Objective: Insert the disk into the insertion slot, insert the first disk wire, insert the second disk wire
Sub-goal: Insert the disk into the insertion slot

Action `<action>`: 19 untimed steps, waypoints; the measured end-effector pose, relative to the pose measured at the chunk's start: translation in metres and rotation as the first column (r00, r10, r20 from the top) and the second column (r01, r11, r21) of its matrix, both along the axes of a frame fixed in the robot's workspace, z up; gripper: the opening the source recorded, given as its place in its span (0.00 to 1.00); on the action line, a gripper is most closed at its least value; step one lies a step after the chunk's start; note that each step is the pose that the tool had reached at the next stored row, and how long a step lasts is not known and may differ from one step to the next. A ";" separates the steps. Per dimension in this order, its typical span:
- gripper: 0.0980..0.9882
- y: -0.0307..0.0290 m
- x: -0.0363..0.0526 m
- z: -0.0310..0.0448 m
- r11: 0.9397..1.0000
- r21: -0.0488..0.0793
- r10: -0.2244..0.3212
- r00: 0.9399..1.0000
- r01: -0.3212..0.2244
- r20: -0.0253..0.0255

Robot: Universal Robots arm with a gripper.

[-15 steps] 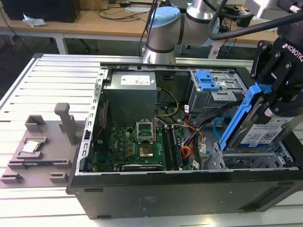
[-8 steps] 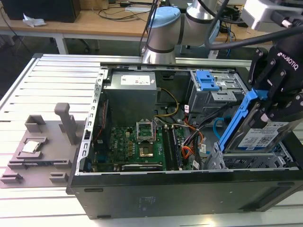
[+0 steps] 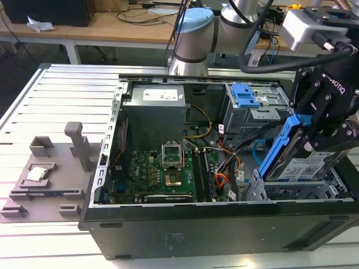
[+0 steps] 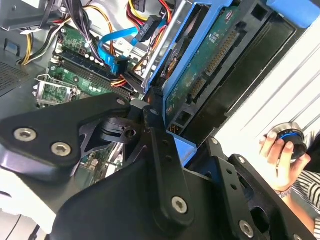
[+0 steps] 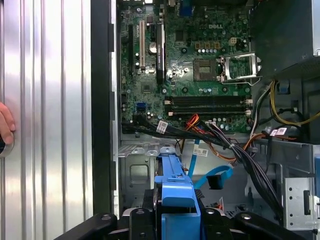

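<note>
My black gripper point(image 3: 315, 133) is shut on the disk point(image 3: 301, 168), a silver drive with a white label in a blue carrier frame point(image 3: 279, 150). The disk hangs tilted, its lower end just above the insertion slot point(image 3: 289, 194), a silver perforated bay at the case's front corner on the exterior view's right. In the second wrist view the disk's green underside point(image 4: 212, 52) faces me. The first disk wire point(image 3: 222, 180), orange-red, lies loose beside the bay. The second disk wire point(image 3: 256, 152), light blue, loops next to it, its plug free point(image 5: 216, 181).
The open computer case point(image 3: 168, 230) lies on a slatted metal table point(image 3: 61, 95). Thick black cables point(image 5: 240, 155) cross near the bay. A grey cage with a blue latch point(image 3: 245, 95) sits behind the bay. A person's hand point(image 4: 280, 157) rests outside the case wall.
</note>
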State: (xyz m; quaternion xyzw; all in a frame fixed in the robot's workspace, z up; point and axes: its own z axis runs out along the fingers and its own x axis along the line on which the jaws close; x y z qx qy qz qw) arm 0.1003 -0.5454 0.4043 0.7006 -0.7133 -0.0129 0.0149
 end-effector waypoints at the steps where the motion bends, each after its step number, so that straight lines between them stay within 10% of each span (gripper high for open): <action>1: 0.30 0.0000 0.0000 -0.0025 1.000 0.000 0.000 1.000 0.000 0.000; 10: 0.30 0.0000 0.0000 -0.0237 1.000 0.000 0.000 1.000 0.000 0.000; 19: 0.30 0.0000 0.0000 -0.0253 1.000 0.000 0.000 1.000 0.000 0.000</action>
